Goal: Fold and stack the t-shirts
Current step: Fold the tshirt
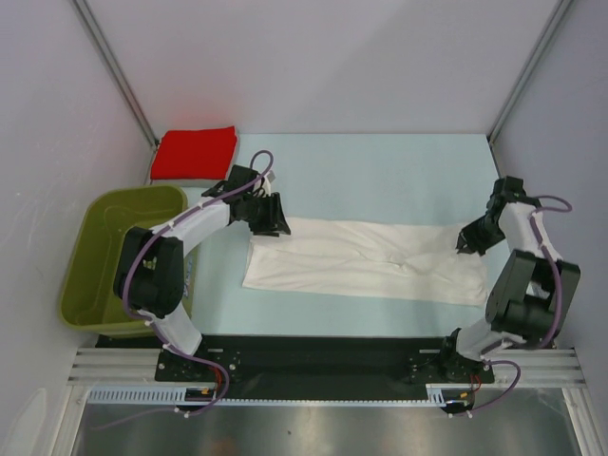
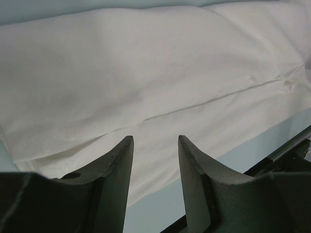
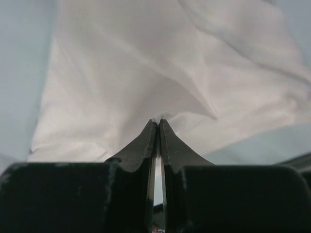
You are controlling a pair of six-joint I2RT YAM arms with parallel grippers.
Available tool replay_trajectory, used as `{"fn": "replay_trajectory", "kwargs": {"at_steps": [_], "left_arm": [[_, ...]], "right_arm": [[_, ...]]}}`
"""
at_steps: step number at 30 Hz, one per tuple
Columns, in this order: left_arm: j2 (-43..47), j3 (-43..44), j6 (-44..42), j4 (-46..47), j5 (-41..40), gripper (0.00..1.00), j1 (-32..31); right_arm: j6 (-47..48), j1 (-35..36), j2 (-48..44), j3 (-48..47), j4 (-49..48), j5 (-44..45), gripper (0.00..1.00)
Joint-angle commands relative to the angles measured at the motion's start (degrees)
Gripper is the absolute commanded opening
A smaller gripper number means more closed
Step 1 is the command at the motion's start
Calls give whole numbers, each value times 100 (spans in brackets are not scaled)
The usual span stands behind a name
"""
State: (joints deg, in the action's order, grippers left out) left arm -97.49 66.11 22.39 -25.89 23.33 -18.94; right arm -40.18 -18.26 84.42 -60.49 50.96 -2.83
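Note:
The white t-shirt (image 1: 361,261) lies on the table as a long strip running left to right. My left gripper (image 1: 271,228) hovers over its far left end, open, with only cloth (image 2: 146,73) and table showing between the fingers (image 2: 121,165). At the strip's right end my right gripper (image 1: 465,242) is shut, with a small peak of the white t-shirt (image 3: 121,73) pinched at its tips (image 3: 158,121). The red t-shirt (image 1: 195,152) sits folded at the table's back left corner, apart from both grippers.
An olive-green basket (image 1: 81,275) stands off the table's left edge, beside the left arm. Grey walls close in the back and both sides. The arms' black base rail (image 1: 323,356) runs along the near edge.

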Motion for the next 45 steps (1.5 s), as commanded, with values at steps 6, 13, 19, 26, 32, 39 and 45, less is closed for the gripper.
{"fn": "replay_trajectory", "kwargs": {"at_steps": [6, 13, 19, 26, 32, 39, 45], "left_arm": [[169, -89, -148, 58, 216, 48, 74], [292, -282, -86, 102, 242, 49, 75], [170, -221, 11, 137, 391, 49, 75], [187, -177, 116, 84, 540, 49, 75], [354, -265, 116, 40, 594, 49, 75], [521, -318, 90, -48, 549, 49, 83], [591, -370, 72, -74, 550, 50, 118]], "right_arm": [[1012, 51, 2421, -2318, -176, -138, 32], [1636, 156, 982, -1581, -244, -752, 80], [1847, 525, -434, 184, -1148, -1860, 72], [2155, 534, -629, 1091, -1966, -2362, 51], [2260, 613, -392, 1452, -2396, -2450, 57], [2173, 683, -14, 1681, -2995, -2617, 60], [2120, 824, 92, 1812, -3373, -2696, 61]]}}
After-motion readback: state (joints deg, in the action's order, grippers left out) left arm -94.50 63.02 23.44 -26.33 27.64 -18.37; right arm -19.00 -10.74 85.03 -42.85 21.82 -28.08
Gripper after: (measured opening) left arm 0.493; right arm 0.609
